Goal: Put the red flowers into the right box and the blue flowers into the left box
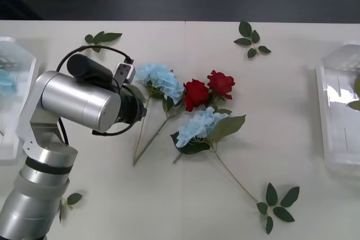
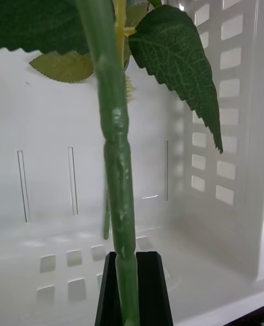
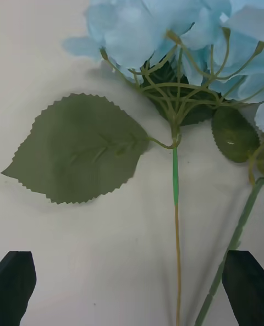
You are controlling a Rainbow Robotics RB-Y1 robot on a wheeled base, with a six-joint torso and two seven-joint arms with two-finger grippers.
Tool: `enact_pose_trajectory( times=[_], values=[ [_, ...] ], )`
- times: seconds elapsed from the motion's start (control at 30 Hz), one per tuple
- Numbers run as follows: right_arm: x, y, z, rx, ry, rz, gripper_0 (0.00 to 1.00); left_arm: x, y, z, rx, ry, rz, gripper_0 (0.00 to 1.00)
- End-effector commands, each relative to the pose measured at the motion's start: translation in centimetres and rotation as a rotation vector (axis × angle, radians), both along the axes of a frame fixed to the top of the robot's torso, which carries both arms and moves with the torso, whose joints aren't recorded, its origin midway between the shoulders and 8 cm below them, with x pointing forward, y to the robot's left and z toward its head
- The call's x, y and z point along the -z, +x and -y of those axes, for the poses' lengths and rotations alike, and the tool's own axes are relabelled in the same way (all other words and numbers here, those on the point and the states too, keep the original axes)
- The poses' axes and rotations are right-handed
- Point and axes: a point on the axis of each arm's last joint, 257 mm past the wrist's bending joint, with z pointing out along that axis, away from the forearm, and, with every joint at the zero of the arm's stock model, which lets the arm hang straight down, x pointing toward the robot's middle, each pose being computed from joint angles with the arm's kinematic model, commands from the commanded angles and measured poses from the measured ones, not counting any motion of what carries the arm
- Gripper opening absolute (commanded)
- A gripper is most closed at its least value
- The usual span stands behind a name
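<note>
Spread wide, the jaws of the left gripper (image 3: 132, 287) hang over the table (image 1: 185, 195) above a blue flower (image 1: 160, 80), its thin stem (image 3: 176, 238) running between the 2 black fingers (image 3: 16, 285) without touching either. Over at the right box (image 2: 220, 139), the right gripper (image 2: 132, 287) has its jaws pressed together on the stem of a red flower (image 2: 118, 150), which stands roughly upright inside the white slotted walls, its red head out of view. On the table lie 2 red flowers (image 1: 207, 91) side by side, touching the second blue flower (image 1: 199, 126) just below them. The left box (image 1: 14, 99) sits at the table's far left edge with what looks like something pale blue inside, though it is partly cut off. Loose leaf sprigs (image 1: 250, 40) lie scattered around.
</note>
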Motion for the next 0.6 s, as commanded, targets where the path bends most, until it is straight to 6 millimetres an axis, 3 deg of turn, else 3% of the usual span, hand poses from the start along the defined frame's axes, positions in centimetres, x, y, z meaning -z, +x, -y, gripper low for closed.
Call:
enact_pose_trajectory(
  times=[0.03,0.07,0.1,0.17,0.43,0.6],
  values=[
    [-0.7,0.0,0.3,0.02,-0.011,0.008,0.41,-0.6,1.4,-0.8,-0.069,0.0,0.007,1.0],
    [-0.6,0.0,0.3,0.019,-0.011,0.007,0.56,-0.5,1.6,-0.7,-0.069,0.0,0.003,1.0],
    [-0.7,0.0,0.2,0.018,-0.012,0.008,0.64,-0.2,1.7,-0.6,-0.071,0.001,-0.004,1.0],
    [-0.7,0.0,0.3,0.019,-0.012,0.009,0.71,0.1,2.0,-0.3,-0.074,0.0,-0.009,1.0],
    [-0.5,-0.4,0.3,0.041,0.003,0.0,0.74,2.2,2.8,1.5,-0.076,-0.019,-0.016,1.0],
    [-0.8,0.1,-0.9,0.015,0.033,0.012,0.74,3.4,2.7,2.5,-0.063,-0.016,-0.027,1.0]
  ],
)
